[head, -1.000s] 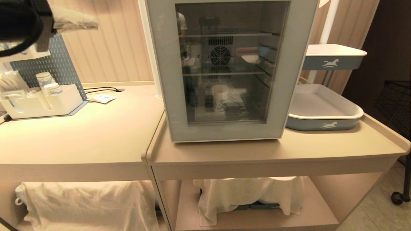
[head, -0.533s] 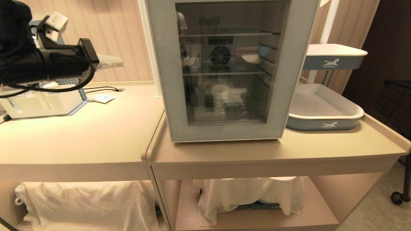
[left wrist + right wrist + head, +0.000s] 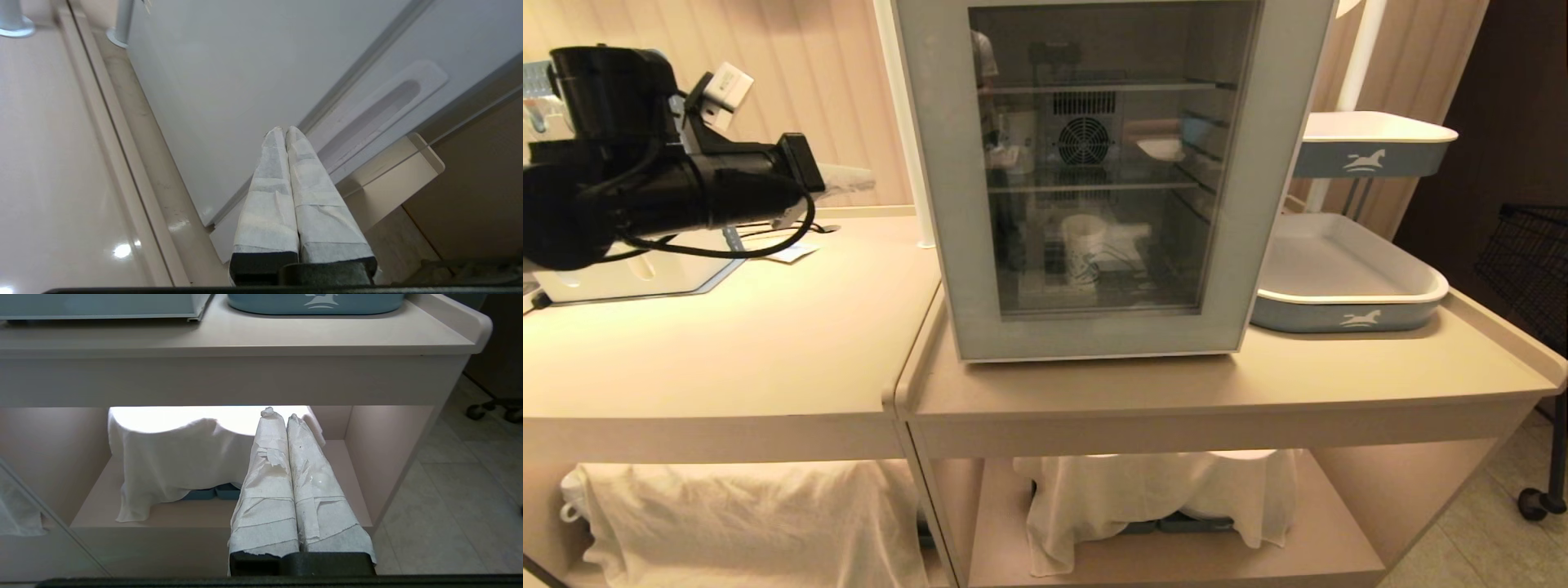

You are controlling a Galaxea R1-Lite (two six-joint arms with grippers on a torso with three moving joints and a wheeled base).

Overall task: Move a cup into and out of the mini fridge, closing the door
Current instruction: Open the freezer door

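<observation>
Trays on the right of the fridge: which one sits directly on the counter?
The lower tray, the larger one beside the mini fridge, rests on the counter. The smaller upper tray is raised behind it, clear of the counter.

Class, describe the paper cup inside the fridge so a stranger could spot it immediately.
Find the mini fridge on the counter and look through its closed door. The cup stands upright on the fridge floor, below both wire shelves: pale with a blue pattern, the only cup behind the glass.
</observation>
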